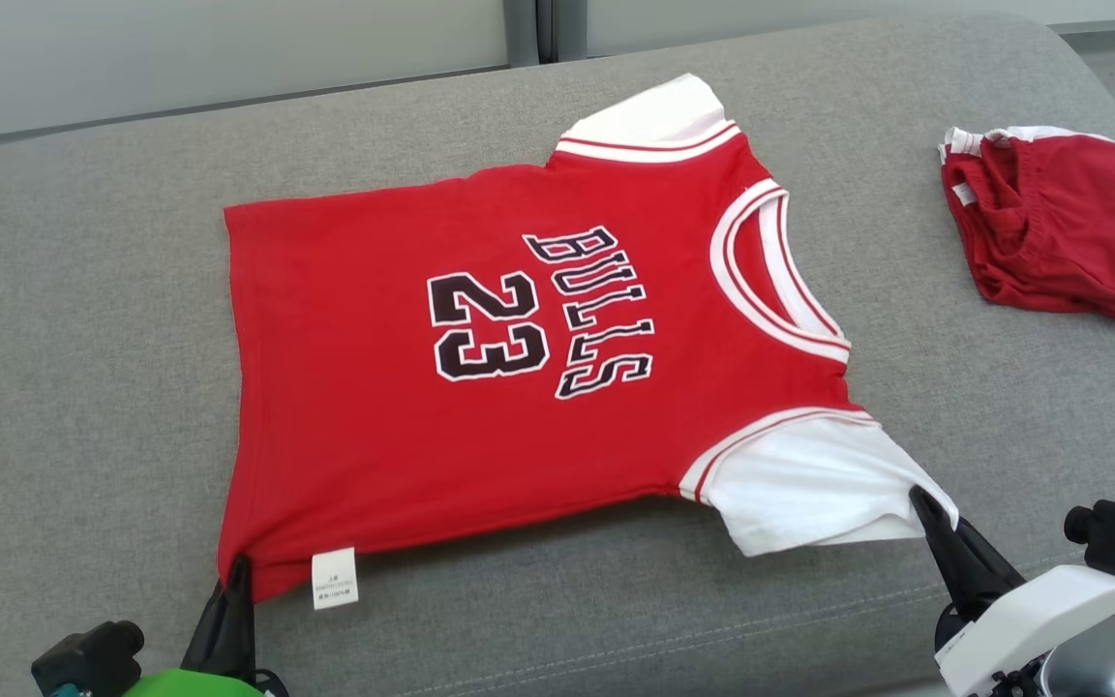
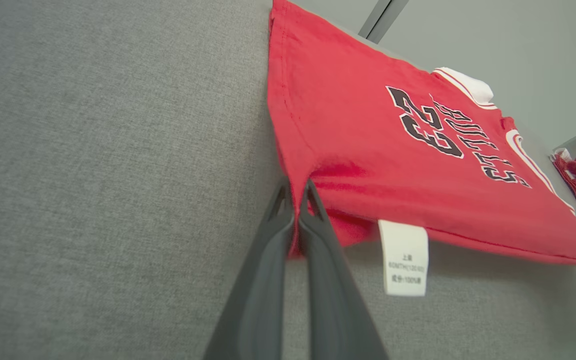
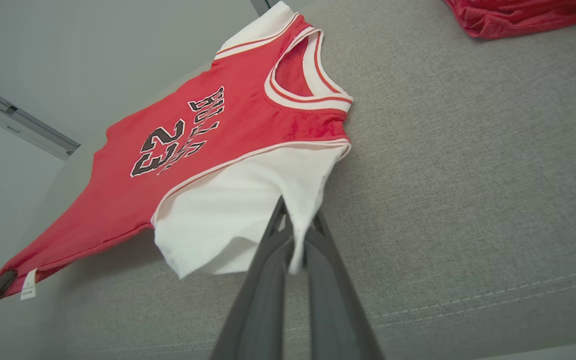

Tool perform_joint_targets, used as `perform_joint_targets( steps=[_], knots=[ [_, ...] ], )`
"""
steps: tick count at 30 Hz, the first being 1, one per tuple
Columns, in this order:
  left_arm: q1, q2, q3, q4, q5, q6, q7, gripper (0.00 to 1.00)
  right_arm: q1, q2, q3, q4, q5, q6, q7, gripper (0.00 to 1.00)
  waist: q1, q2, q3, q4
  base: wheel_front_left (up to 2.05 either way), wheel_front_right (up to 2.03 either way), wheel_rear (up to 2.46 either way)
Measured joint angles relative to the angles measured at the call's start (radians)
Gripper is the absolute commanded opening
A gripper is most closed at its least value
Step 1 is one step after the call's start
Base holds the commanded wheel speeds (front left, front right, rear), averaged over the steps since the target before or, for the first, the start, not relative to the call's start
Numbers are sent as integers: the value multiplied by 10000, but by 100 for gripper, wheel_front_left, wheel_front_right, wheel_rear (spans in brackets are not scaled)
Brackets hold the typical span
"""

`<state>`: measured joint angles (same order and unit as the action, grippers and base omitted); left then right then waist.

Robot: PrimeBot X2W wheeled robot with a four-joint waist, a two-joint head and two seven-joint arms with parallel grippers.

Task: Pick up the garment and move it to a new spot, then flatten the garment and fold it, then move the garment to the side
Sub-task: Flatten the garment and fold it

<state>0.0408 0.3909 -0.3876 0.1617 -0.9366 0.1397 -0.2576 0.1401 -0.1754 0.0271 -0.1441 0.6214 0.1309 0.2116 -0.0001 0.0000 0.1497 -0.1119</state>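
— Where do we have the jersey (image 1: 480,368)?
— Spread print-up mid-cushion (image 1: 83,339). Our left gripper (image 1: 240,563) pinches its hem corner (image 1: 267,576) at seven o'clock; our right gripper (image 1: 918,496) is clamped on the white sleeve (image 1: 809,484) at four.
— At two o'clock?
— Another red garment (image 1: 1061,232), well apart.

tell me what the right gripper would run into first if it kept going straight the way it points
The right gripper is shut on the white sleeve of the jersey, so straight on it would push into that sleeve first, then probably the red body. Depth to the grey cushion beneath is unclear.
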Motion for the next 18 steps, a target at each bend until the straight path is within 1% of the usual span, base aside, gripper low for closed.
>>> perform_joint_targets(
  steps=[4, 7, 18],
  knots=[
    [213, -58, 29, -27, 63, 0, -4, 0, 44, 146, -201, -56, -2, 0, 104, 0, 0, 0, -129, 88, 0, 0, 0],
    [219, -96, -63, 6, 63, -90, 13, 0, 44, 259, -169, 29, -2, 0, 209, 0, 0, 0, -199, 125, 0, 0, 0],
    [216, -4, -242, 190, 86, -161, 326, 0, 0, 328, -176, 343, -79, 0, 291, 0, 0, 0, -326, 113, 0, 0, 0]
  ],
)
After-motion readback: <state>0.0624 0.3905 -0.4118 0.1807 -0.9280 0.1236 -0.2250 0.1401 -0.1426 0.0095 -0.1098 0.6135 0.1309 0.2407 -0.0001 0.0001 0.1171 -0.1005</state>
